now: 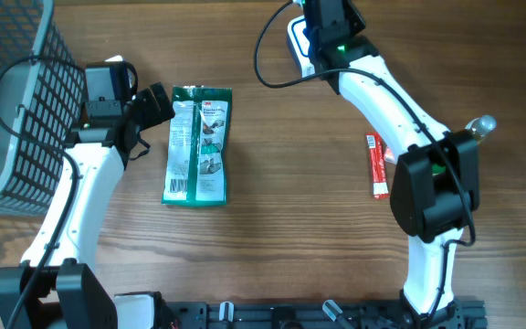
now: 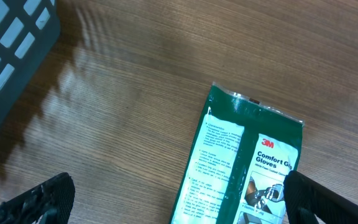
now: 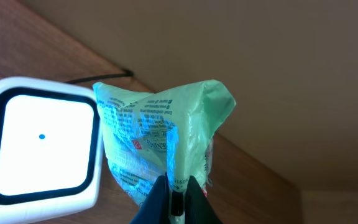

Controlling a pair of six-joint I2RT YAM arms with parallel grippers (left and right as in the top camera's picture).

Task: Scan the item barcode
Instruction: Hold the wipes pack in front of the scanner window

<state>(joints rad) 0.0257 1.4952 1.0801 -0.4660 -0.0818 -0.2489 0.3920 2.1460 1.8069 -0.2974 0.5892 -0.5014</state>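
Wooden table (image 1: 272,228): green glove packet (image 1: 199,146), red packet (image 1: 376,166), grey basket (image 1: 12,137), white scanner (image 1: 296,38).

Seen from overhead, the dark mesh plastic basket (image 1: 7,100) stands at 9 o'clock on the brown wooden table (image 1: 272,228), at its edge. The green flat plastic glove packet (image 1: 199,144) lies between the basket and the table's centre. The red narrow flat sachet (image 1: 376,166) lies at 3 o'clock. The white square scanner (image 1: 298,41) sits at 12 o'clock. In the right wrist view, the pale green crinkled plastic bag (image 3: 160,143) is just beside the scanner, at its 3 o'clock.

Robot test bench dressed as a shop checkout.
A wood-grain tabletop (image 1: 281,210) carries a white barcode scanner (image 3: 39,140), a grey mesh basket (image 1: 12,100), a green glove pack (image 1: 199,144) and a red packet (image 1: 377,166), with a left arm (image 1: 80,201) and a right arm (image 1: 386,91) mounted at its edge.
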